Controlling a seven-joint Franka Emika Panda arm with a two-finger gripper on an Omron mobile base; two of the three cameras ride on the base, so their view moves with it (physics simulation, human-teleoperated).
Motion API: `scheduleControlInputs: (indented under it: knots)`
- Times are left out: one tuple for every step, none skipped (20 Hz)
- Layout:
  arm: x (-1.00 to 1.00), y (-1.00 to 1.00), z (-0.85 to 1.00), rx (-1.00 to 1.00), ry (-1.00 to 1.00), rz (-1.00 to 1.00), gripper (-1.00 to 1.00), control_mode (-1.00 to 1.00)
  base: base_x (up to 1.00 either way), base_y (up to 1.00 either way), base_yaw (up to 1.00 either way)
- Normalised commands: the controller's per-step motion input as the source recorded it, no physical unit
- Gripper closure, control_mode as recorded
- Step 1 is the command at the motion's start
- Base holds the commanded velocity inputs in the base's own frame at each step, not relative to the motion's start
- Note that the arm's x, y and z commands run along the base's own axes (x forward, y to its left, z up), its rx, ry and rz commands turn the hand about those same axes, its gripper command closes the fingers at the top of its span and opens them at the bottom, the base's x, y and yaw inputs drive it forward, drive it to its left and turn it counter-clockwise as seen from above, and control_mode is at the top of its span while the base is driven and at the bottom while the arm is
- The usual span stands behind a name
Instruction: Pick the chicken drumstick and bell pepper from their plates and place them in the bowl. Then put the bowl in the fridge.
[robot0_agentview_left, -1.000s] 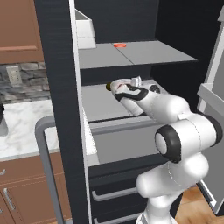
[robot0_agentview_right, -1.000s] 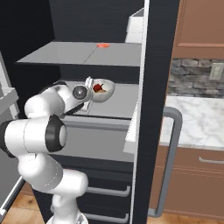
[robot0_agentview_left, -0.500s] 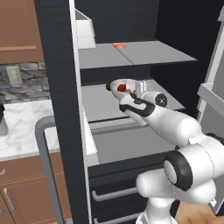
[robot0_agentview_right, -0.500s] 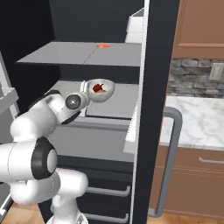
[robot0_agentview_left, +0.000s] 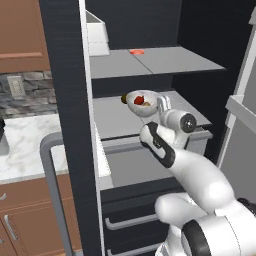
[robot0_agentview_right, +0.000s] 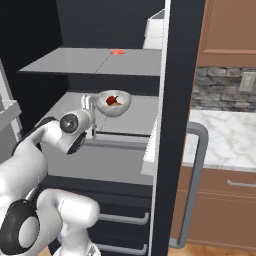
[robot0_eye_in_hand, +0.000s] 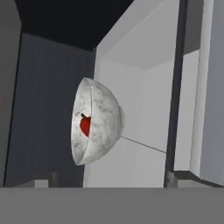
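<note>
The white bowl (robot0_agentview_left: 140, 103) (robot0_agentview_right: 114, 103) (robot0_eye_in_hand: 99, 127) stands on the middle shelf (robot0_agentview_left: 117, 117) of the open black fridge (robot0_agentview_left: 200, 30). In the bowl lie the red bell pepper (robot0_agentview_left: 138, 100) (robot0_agentview_right: 110, 100) (robot0_eye_in_hand: 85, 126) and the brown chicken drumstick (robot0_agentview_left: 146, 104) (robot0_agentview_right: 118, 104). My gripper (robot0_agentview_left: 162, 103) (robot0_agentview_right: 90, 103) (robot0_eye_in_hand: 108, 181) is open just beside the bowl, clear of it, with nothing between its fingers. The hand view is rolled, so the bowl appears on its side. The plates are out of view.
On the upper shelf are a white box (robot0_agentview_left: 97, 34) (robot0_agentview_right: 155, 35) and a small red thing (robot0_agentview_left: 136, 51) (robot0_agentview_right: 118, 51). The open fridge door's grey handle (robot0_agentview_left: 50, 175) (robot0_agentview_right: 197, 185) juts out in front of the marble counter (robot0_agentview_left: 25, 145) (robot0_agentview_right: 225, 135). Black drawers (robot0_agentview_left: 130, 220) lie below.
My hand has drawn back a little from the bowl toward the shelf's front, and the arm has swung lower. The bowl has stayed in place on the shelf.
</note>
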Motion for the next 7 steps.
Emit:
scheduleControlInputs:
  knots:
    - [-0.40, 0.00, 0.82, -0.09, 0.16, 0.08, -1.00, -1.00, 0.00, 0.00, 0.00]
    - [-0.36, 0.00, 0.83, -0.10, 0.17, 0.09, -1.00, -1.00, 0.00, 0.00, 0.00]
    - [-0.41, 0.00, 0.80, -0.10, 0.16, 0.09, -1.00, -1.00, 0.00, 0.00, 0.00]
    - [-0.40, -0.01, 0.78, -0.09, 0.19, 0.09, -1.00, -1.00, 0.00, 0.00, 0.00]
    - [-0.42, -0.02, 0.72, -0.07, 0.27, 0.09, -1.00, -1.00, 0.00, 0.00, 0.00]
    - [-0.46, -0.05, 0.67, -0.07, 0.28, 0.09, -1.00, -1.00, 0.00, 0.00, 0.00]
    - [-0.51, -0.09, 0.60, -0.07, 0.29, 0.08, -1.00, -1.00, 0.00, 0.00, 0.00]
